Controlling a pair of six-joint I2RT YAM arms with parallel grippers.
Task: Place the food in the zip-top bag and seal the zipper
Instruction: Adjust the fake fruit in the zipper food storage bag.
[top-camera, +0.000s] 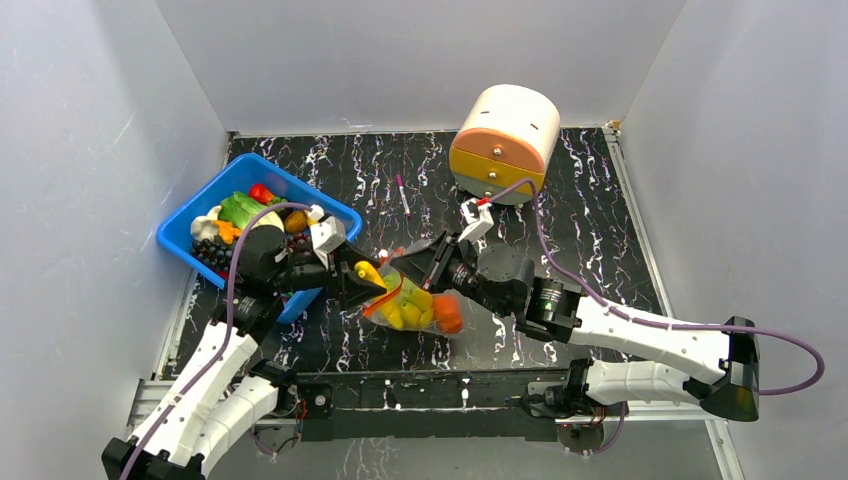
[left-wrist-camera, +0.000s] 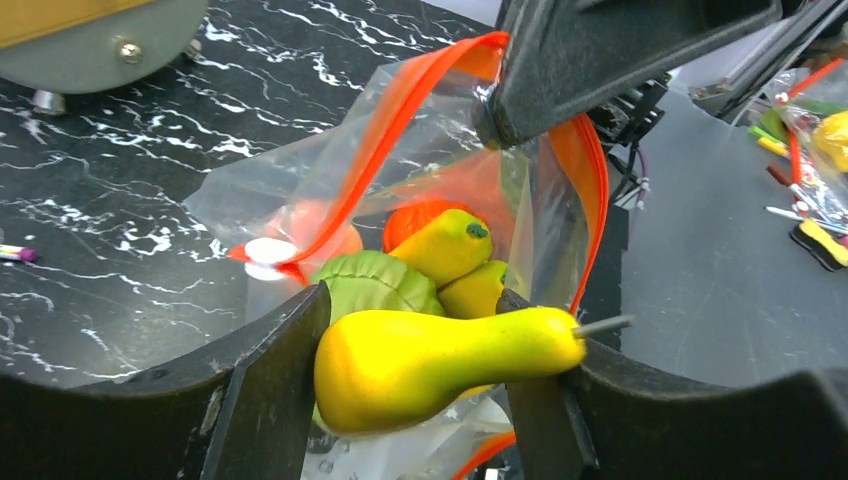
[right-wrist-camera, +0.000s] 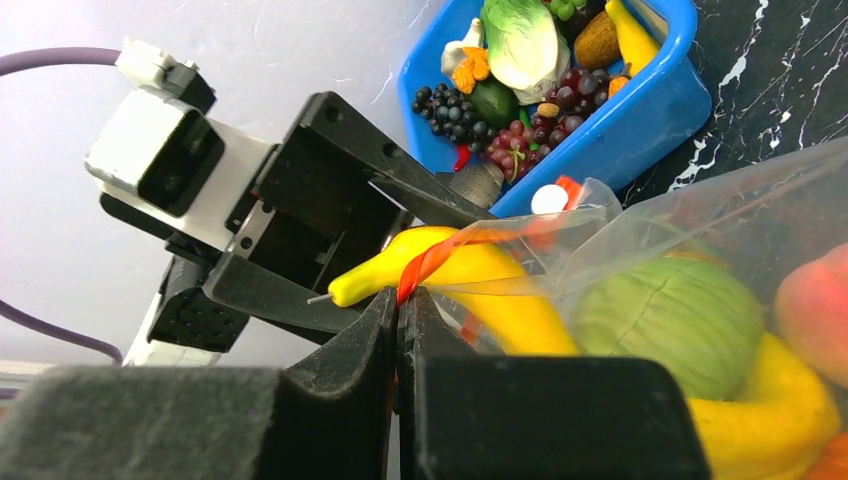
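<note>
The clear zip-top bag (top-camera: 415, 300) lies between the two grippers at the table's middle, its mouth open toward the left. It holds a green cabbage (left-wrist-camera: 375, 285), yellow fruits (left-wrist-camera: 447, 245) and orange round fruits (top-camera: 448, 315). My left gripper (top-camera: 362, 277) is partly open around a yellow pear-shaped toy fruit (left-wrist-camera: 430, 365) and holds it at the bag's mouth, above the cabbage. My right gripper (right-wrist-camera: 400, 300) is shut on the red-orange zipper strip (right-wrist-camera: 450, 250) and holds that edge of the mouth up. In the left wrist view the strip (left-wrist-camera: 400, 110) loops round the open mouth.
A blue bin (top-camera: 200, 215) with more toy food, including grapes (right-wrist-camera: 520, 135), stands at the back left next to the left arm. A cream and orange round drawer unit (top-camera: 505, 140) stands at the back. A small pen (top-camera: 403, 195) lies behind the bag.
</note>
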